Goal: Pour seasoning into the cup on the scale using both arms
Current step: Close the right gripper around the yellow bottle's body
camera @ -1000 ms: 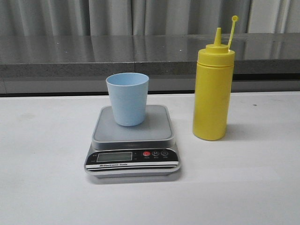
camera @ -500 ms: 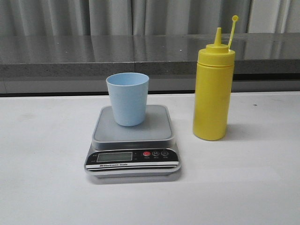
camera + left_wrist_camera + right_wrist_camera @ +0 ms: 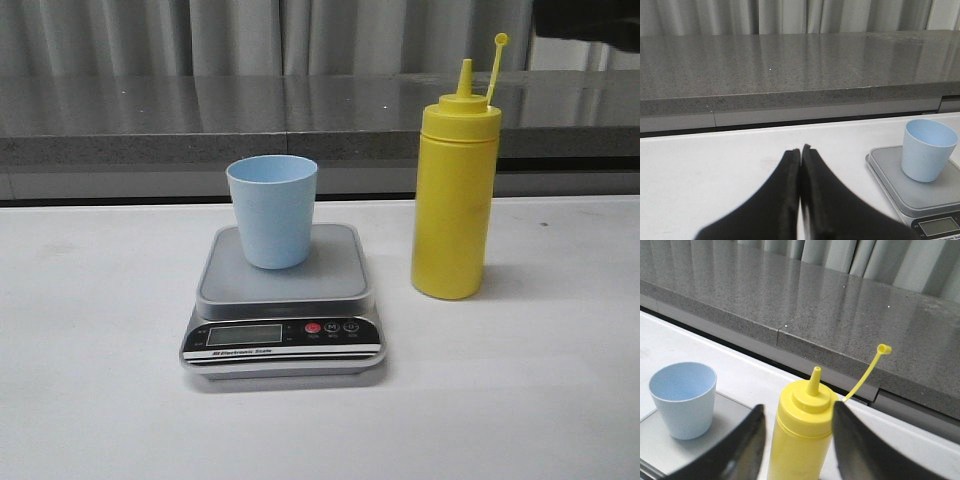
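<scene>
The light blue cup (image 3: 272,210) stands upright on the silver-grey scale (image 3: 283,300) at the table's middle. To its right the yellow seasoning bottle (image 3: 455,200) stands upright on the table, nozzle uncapped, its cap strap sticking up. In the right wrist view my right gripper (image 3: 798,406) is open; the bottle (image 3: 802,440) shows between its two fingers, which do not touch it. The cup (image 3: 684,397) also shows there. My left gripper (image 3: 801,150) is shut on nothing, over bare table to the left of the cup (image 3: 929,150) and scale (image 3: 890,180).
A grey stone ledge (image 3: 200,120) with curtains behind it runs along the far edge of the white table (image 3: 100,400). A dark part of my right arm (image 3: 585,20) shows at the top right of the front view.
A dark part of my right arm has come into the top right corner of the front view. Cup, scale and bottle have not moved.
</scene>
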Motion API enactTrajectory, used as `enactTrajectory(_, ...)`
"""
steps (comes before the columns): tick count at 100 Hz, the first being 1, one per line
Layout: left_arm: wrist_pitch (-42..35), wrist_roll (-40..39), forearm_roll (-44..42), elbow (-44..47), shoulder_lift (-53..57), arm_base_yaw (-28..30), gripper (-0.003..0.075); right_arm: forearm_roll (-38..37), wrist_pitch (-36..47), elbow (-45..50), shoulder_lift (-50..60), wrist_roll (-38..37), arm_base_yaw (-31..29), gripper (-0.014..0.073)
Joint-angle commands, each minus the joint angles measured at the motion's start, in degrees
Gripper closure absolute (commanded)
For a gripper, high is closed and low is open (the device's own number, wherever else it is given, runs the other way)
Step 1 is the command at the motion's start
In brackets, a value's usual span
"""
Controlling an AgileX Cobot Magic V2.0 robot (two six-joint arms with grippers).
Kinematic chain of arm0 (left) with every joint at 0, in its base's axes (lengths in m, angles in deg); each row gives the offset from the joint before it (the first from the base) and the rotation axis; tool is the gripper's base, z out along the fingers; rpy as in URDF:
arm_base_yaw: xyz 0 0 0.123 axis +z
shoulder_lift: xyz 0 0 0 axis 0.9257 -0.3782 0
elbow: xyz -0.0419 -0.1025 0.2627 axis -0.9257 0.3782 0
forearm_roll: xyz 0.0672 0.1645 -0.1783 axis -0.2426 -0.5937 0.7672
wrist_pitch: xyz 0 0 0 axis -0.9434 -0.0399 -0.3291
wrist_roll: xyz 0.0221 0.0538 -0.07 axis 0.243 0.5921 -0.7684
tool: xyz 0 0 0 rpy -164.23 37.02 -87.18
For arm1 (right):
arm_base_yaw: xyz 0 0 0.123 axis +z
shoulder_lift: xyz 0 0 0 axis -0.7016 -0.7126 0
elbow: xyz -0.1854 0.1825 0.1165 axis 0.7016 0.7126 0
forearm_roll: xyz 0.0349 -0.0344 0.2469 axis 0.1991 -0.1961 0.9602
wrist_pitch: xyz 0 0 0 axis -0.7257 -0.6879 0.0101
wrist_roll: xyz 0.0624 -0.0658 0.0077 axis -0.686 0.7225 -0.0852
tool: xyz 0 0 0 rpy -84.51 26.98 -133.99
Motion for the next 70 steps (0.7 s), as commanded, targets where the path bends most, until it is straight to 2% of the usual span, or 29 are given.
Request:
enactTrajectory(1,-4.05,0.11,0.16,-1.70,-0.41,0.10,0.0740,-0.62,4.49,-1.76,-0.73,0.09,0.06,-0.0020)
enactTrajectory(4,-4.05,0.11,0.16,-1.70,-0.41,0.10,0.0740,-0.62,4.49,-1.76,-1.41,0.09,0.06,-0.0080)
enactTrajectory(11,-4.05,0.11,0.16,-1.70,-0.41,0.10,0.0740,-0.62,4.49,-1.71,-3.39,0.09,0.06,-0.0050)
enactTrajectory(36,-4.05,0.11,0.16,-1.70,-0.41,0.10,0.0740,-0.20,6.67,-1.71,-12.37,0.09,0.06,-0.0053)
enactTrajectory(70,-4.05,0.11,0.16,-1.70,-0.41,0.10,0.0740,4.60,19.15,-1.71,-22.21,0.09,-0.71,-0.0053)
